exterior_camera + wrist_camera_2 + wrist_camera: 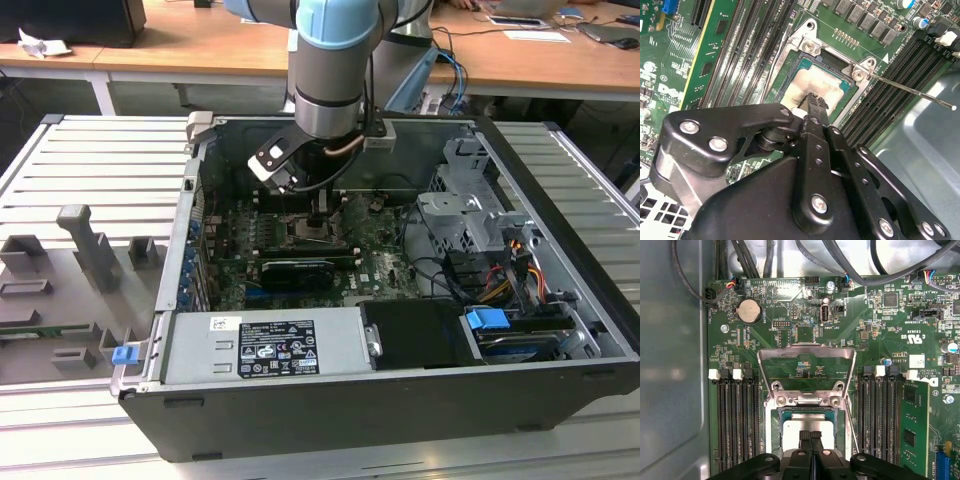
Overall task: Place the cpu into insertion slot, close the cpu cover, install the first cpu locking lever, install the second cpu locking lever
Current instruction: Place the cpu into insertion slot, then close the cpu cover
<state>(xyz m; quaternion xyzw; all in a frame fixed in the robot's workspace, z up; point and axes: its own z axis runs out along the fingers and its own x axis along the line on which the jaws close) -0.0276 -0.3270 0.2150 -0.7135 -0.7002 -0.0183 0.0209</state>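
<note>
**A:** Exterior view?
**B:** The gripper (322,208) reaches down into the computer case (350,425), above the insertion slot (318,235).
**A:** Second wrist view?
**B:** Fingers pressed together, gripping nothing, tips seemingly on the cpu (812,80) seated in the slot. A locking lever (915,93) juts free.
**A:** First wrist view?
**B:** It adds the cpu cover (790,352), swung open, likely for access.

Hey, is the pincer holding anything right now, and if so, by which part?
Nothing is held. The pincer is shut, tips together over the cpu, which lies in the insertion slot.

Shiny metal cpu cover (807,351), matt-black tool (810,437)
</note>
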